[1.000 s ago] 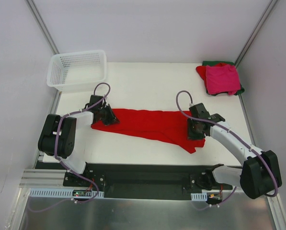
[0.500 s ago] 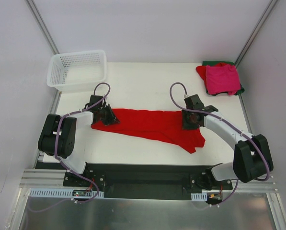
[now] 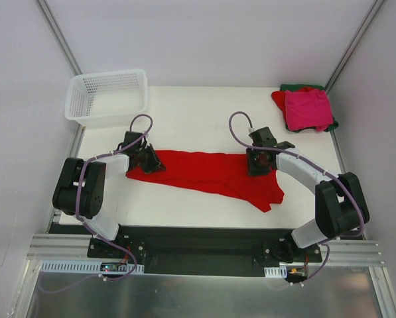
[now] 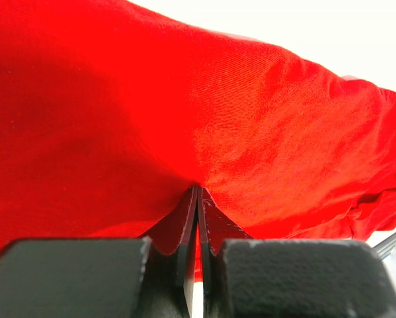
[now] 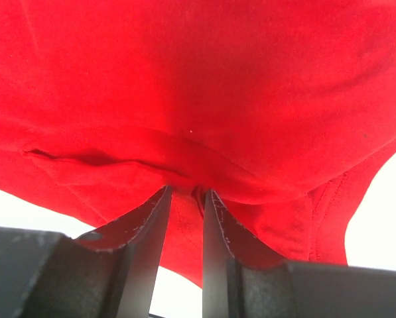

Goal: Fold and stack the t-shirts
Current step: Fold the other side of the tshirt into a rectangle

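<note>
Starting nearest you, the bright red soft-cloth t-shirt (image 3: 204, 171) lies bunched in a long band across the middle of the white table (image 3: 198, 119), not yet folded. Your left gripper (image 4: 198, 193) is clamped on its left end, and your right gripper (image 5: 184, 193) is partly open over a ridge of cloth near its right end. In the far right corner, a folded magenta-pink t-shirt (image 3: 308, 109) tops a red t-shirt (image 3: 277, 99) and a dark green t-shirt (image 3: 296, 87). I judge three stacked and one left. The white plastic mesh basket (image 3: 108, 99) stands far left.

From my station I see a white mesh basket (image 3: 108, 118) standing upright at the far left corner of the white surface (image 3: 198, 119).
</note>
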`<state>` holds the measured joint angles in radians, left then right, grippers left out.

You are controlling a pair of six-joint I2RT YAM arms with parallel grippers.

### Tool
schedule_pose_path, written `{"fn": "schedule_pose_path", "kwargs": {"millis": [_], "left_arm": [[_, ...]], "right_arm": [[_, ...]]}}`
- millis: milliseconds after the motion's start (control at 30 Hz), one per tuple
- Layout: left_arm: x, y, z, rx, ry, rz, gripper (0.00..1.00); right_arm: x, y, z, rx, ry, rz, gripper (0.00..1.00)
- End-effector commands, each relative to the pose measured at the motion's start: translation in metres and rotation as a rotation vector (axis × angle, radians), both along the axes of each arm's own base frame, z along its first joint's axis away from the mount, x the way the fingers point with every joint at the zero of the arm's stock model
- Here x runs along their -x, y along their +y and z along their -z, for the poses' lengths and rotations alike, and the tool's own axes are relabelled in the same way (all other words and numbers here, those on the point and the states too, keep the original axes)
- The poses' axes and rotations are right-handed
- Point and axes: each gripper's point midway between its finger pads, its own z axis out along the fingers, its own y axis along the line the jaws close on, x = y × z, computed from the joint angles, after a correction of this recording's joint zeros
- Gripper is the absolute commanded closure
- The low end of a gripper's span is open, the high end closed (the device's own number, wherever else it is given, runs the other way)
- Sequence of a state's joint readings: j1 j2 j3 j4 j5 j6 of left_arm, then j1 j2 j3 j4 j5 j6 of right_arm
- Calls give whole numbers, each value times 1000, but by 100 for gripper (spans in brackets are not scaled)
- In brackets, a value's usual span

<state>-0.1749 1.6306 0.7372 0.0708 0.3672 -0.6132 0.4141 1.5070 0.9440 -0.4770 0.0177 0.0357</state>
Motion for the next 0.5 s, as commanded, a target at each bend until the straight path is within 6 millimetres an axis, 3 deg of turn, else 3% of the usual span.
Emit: {"fn": "schedule_pose_path", "kwargs": {"millis": [0,233,467], "left_arm": [[14,10,21,-50,75,5,100],[16,10,23,-52,80,4,100],[16,10,23,-51,79,6,100]], "right_arm": [[-15,8,-12,-24,-48,-19,70],[-15,8,-12,-24,-48,-14,72],[-11,12,-15,-52,-44,-30,95]]}}
